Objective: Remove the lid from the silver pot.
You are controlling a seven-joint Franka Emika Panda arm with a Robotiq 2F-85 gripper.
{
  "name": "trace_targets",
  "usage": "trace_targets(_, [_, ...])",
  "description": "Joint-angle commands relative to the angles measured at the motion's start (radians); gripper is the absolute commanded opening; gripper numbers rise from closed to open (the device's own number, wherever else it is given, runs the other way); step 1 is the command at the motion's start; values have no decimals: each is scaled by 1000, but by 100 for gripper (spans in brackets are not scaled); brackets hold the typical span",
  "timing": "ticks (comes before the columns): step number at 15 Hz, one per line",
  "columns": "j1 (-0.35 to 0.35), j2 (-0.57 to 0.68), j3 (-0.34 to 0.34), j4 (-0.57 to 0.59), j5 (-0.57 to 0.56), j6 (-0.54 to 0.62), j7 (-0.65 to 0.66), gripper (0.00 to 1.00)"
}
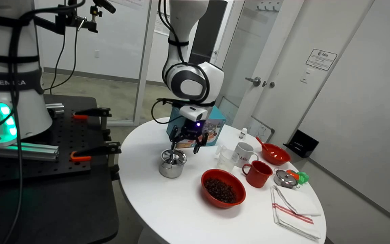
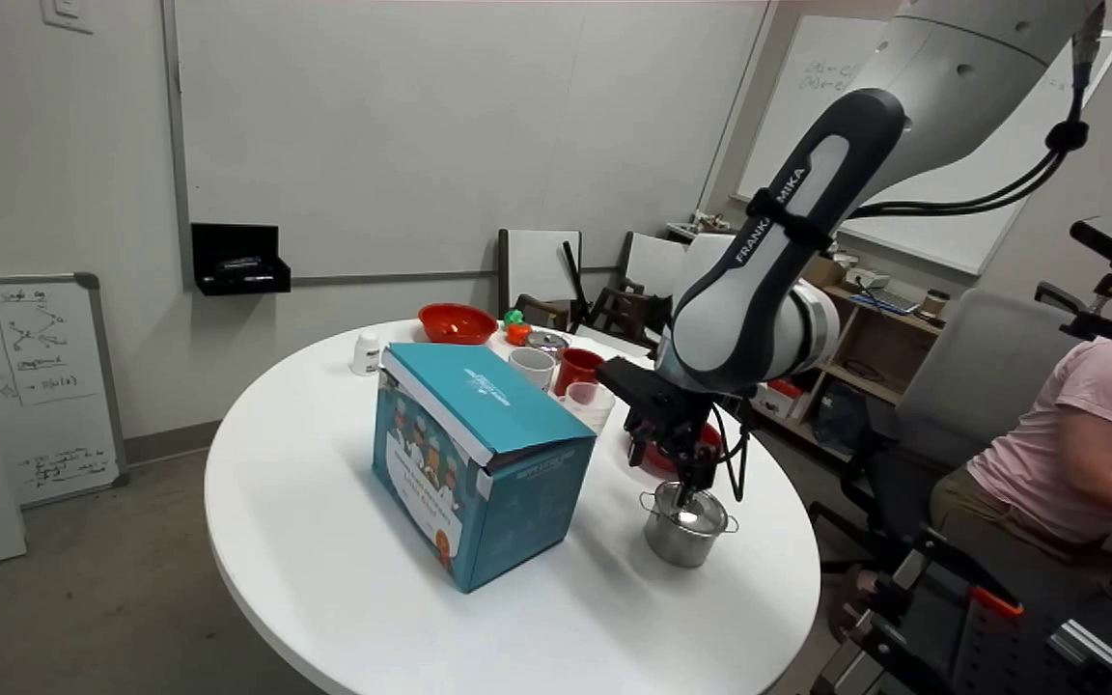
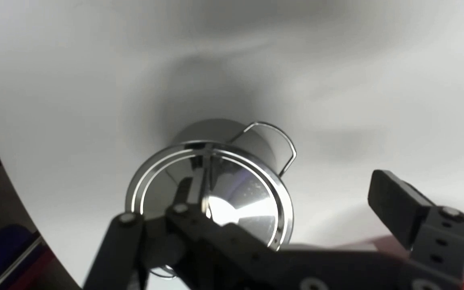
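A white robot arm (image 1: 188, 81) hangs down over a round white table (image 1: 147, 200), its base (image 1: 34, 112) standing beside one edge. In an exterior view, a person (image 2: 1048, 434) in a pink shirt is partly visible, well apart from the table. A teal box (image 2: 469, 444) stands between the table's middle and the edge toward the door (image 1: 266, 64). A folded towel (image 1: 288, 222) with red stripes lies by the edge farthest from the base. A red bowl (image 1: 240, 191) of small dark pieces (image 1: 220, 190) sits between the middle and the edge away from the door; a second bowl (image 1: 279, 156) stands near the far edge. The black gripper (image 1: 185, 149) is spread wide above the pot (image 1: 170, 171), which stands upright toward the edge nearest the base. A second pot (image 1: 285, 179) stands by the far edge. Between the bowls are a red mug (image 1: 258, 173), a white mug (image 1: 243, 154) and a clear cup (image 1: 226, 162). The lid (image 3: 252, 189) covers the pot's mouth; one finger (image 1: 173, 134) is over it, the other finger (image 3: 395, 207) out past its rim. Whether the first finger touches the lid, I cannot tell. A white bottle (image 2: 366, 354) stands near the edge, beyond the box from the base.
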Motion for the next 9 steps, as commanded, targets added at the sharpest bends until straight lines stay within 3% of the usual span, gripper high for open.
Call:
trace_targets(1, [-27,-33,29,-45,62,33,-70,100])
trace_targets(9, [20,-38,-27,-70,75,-8,-50,100])
